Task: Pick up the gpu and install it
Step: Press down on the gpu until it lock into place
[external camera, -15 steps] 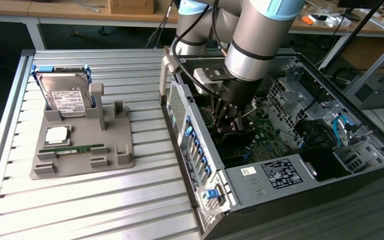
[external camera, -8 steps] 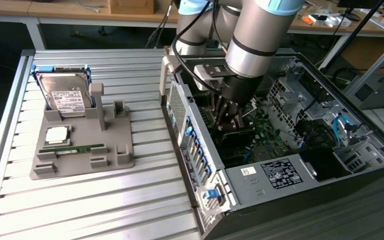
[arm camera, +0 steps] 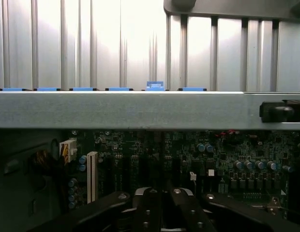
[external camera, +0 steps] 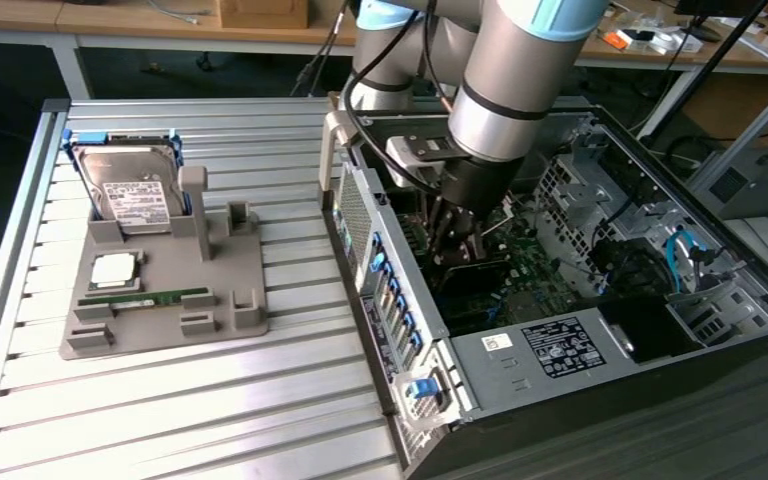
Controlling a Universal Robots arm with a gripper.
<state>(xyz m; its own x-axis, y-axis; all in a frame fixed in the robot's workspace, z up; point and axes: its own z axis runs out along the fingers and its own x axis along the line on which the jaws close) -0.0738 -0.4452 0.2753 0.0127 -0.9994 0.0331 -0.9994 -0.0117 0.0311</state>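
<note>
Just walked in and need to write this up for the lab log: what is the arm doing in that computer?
The robot arm has its gripper down inside the open computer case, just above the green motherboard. A dark card, likely the gpu, sits under the gripper at the board. On the grey holder on the slatted table at the exterior view's left, a hard drive, a processor and a RAM stick rest untouched.
</note>
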